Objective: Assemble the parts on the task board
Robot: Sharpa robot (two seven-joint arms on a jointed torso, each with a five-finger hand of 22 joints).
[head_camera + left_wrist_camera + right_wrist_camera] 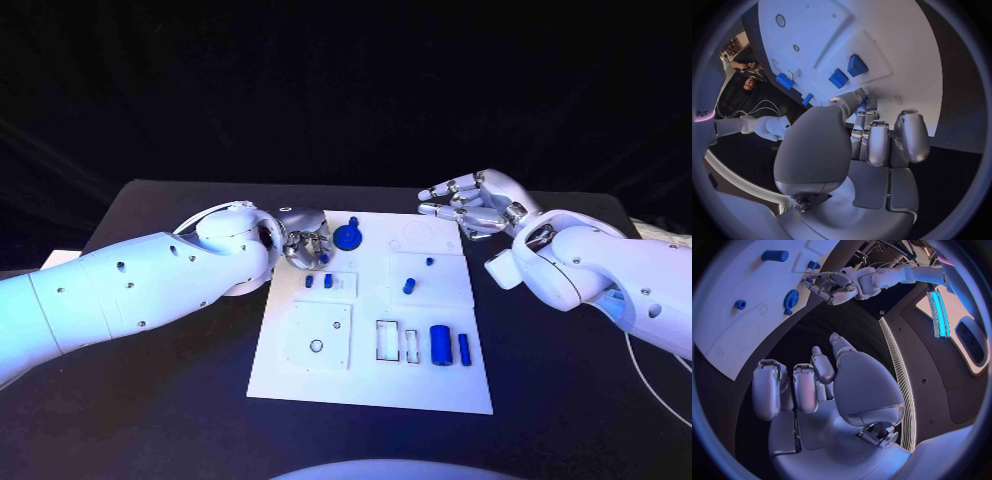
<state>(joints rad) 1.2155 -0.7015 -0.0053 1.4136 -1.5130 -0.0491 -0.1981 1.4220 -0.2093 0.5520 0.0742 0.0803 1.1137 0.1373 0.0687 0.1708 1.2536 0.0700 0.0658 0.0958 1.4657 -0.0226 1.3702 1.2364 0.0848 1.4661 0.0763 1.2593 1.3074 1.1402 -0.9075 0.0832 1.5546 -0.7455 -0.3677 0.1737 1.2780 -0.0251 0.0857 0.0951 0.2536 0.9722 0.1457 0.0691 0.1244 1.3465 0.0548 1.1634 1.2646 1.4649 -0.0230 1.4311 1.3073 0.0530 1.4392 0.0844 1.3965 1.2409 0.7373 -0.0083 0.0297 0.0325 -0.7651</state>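
Left hand (303,245) at task board (368,385) far-left corner, fingers curled beside blue gear (348,237), grasp unclear; likely positioning it. Right hand (473,203) curled, empty, parked off-board above desk (173,400)

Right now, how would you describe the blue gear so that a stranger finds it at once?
Start at the white task board in the middle of the table. Go to its far edge, beside the left hand. The blue gear lies there, round and toothed, while the other blue parts are plain blocks and cylinders.
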